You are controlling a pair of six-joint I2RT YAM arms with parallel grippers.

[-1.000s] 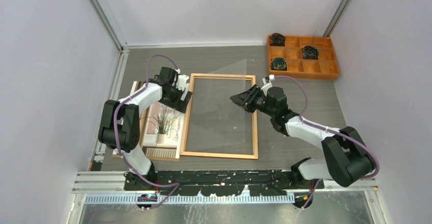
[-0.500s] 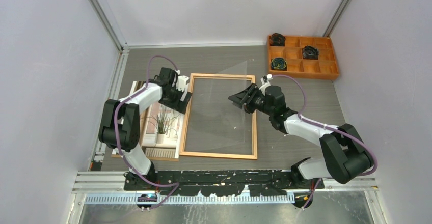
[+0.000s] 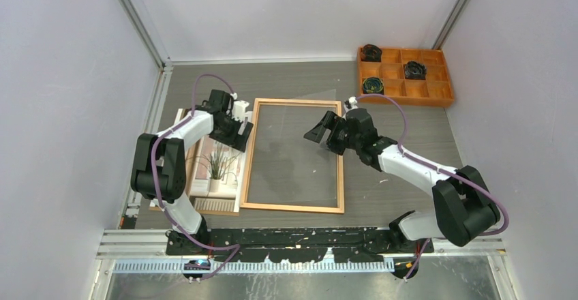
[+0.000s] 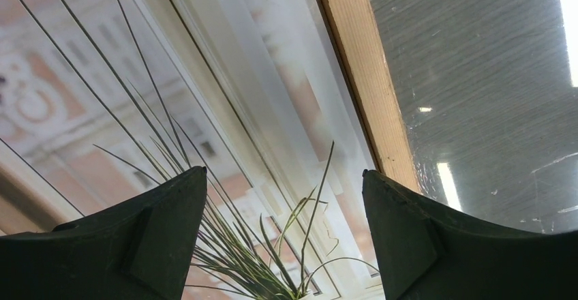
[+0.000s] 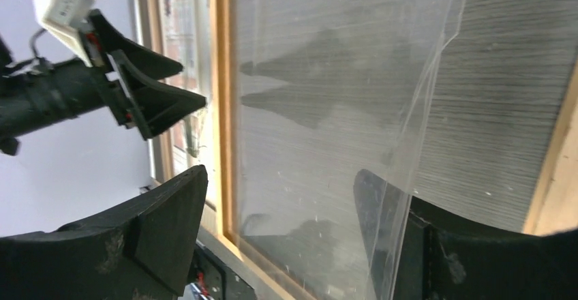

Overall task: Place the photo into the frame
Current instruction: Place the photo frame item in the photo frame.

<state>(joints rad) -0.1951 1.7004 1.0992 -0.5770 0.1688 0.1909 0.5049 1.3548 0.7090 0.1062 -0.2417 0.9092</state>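
The photo [image 3: 217, 167] of a spiky plant lies flat at the left of the table, partly under my left arm. The frame [image 3: 292, 207], thin orange-brown wood, lies beside it on the right. A clear pane [image 3: 293, 153] leans at a tilt over the frame. My left gripper [image 3: 240, 128] hovers open over the photo [image 4: 204, 109], right by the frame's left rail [image 4: 364, 88]. My right gripper [image 3: 319, 131] hangs open above the frame's right half, gripping nothing. The pane's edge [image 5: 416, 116] runs in front of its right finger [image 5: 409, 245].
An orange compartment tray [image 3: 405, 95] with dark round parts stands at the back right. A brown board edge [image 3: 218, 206] shows under the photo's near end. White walls close in on both sides. My left gripper [image 5: 170, 102] shows in the right wrist view.
My right gripper has gone from shut on the pane to open. The pane is still at a tilt over the frame. The left arm shifted slightly left.
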